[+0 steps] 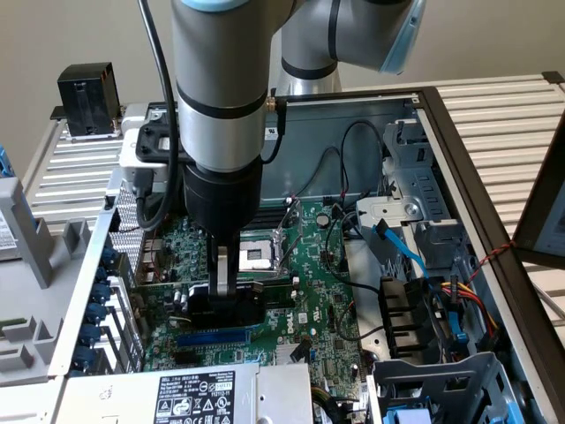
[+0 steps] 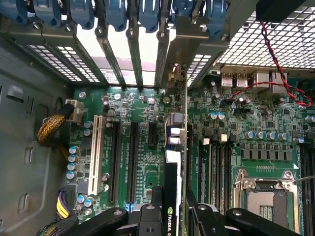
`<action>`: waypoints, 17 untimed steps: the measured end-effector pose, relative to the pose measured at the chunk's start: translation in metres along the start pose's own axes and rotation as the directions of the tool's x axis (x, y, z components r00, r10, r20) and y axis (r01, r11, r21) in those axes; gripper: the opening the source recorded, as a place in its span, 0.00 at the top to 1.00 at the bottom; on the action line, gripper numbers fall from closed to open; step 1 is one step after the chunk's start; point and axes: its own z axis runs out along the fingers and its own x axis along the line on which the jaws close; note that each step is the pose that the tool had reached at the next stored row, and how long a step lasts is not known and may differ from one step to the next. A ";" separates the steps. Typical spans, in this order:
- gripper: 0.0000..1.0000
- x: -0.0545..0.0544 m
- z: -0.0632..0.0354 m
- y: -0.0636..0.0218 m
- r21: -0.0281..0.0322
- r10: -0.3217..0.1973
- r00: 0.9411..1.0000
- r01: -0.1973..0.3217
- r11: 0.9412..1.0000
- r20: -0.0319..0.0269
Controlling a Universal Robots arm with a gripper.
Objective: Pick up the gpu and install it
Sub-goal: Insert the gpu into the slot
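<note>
End effector pinching one gpu, edge-on over one green motherboard, one white slot nearby

Exterior view: soft, even light; the arm shades the motherboard. Wrist view: white glare blows out the rear slots; the case wall is dim.

Seen as a small green gpu with black shroud and silver end bracket, standing on edge, clamped in the pincer, low over the motherboard's near-left slots in the exterior view.
</note>
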 end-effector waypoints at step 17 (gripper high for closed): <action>0.73 0.003 0.0008 0.0004 0.000 0.000 1.000 0.000 1.000 0.000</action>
